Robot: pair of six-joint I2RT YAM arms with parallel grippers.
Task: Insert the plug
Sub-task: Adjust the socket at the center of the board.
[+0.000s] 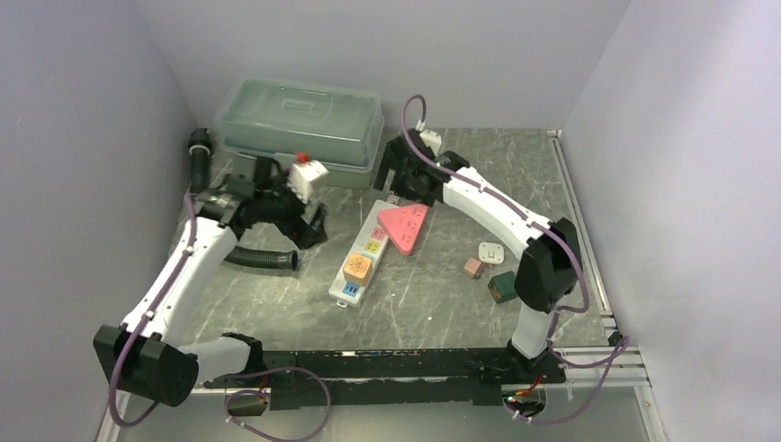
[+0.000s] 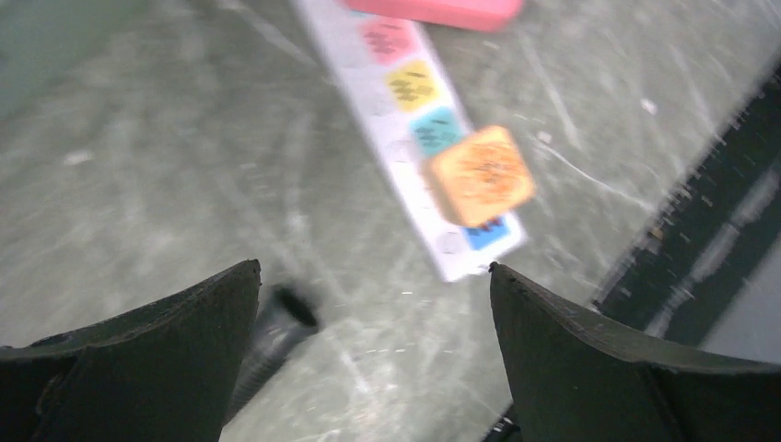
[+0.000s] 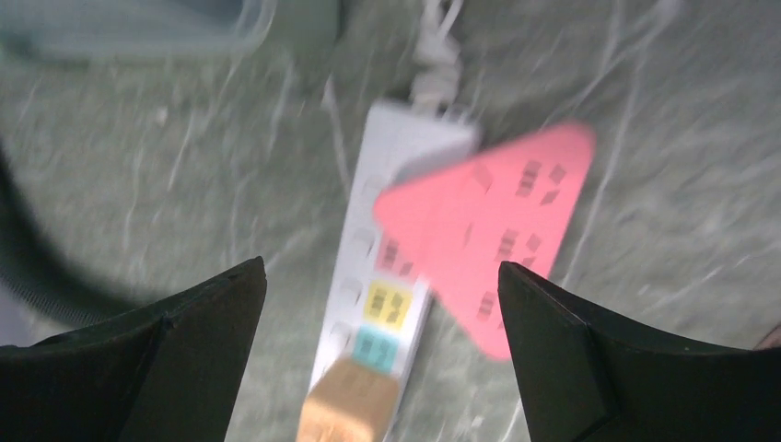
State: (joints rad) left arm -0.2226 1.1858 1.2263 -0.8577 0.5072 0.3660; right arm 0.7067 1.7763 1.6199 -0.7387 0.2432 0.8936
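Observation:
A white power strip (image 1: 363, 257) lies mid-table with pink, yellow, cyan and blue sockets. An orange plug (image 1: 358, 267) sits on it near its near end, and a pink triangular plug (image 1: 403, 226) lies over its far end. The left wrist view shows the strip (image 2: 387, 110) and orange plug (image 2: 479, 175); the right wrist view shows the strip (image 3: 368, 276) and pink triangle (image 3: 493, 239). My left gripper (image 1: 308, 226) is open and empty, left of the strip. My right gripper (image 1: 405, 180) is open and empty above the strip's far end.
A clear lidded box (image 1: 299, 129) stands at the back. A black corrugated hose (image 1: 262, 259) lies left of the strip, its end visible in the left wrist view (image 2: 276, 322). A white plug (image 1: 490, 251), a small brown block (image 1: 473, 268) and a dark green block (image 1: 503, 287) lie right.

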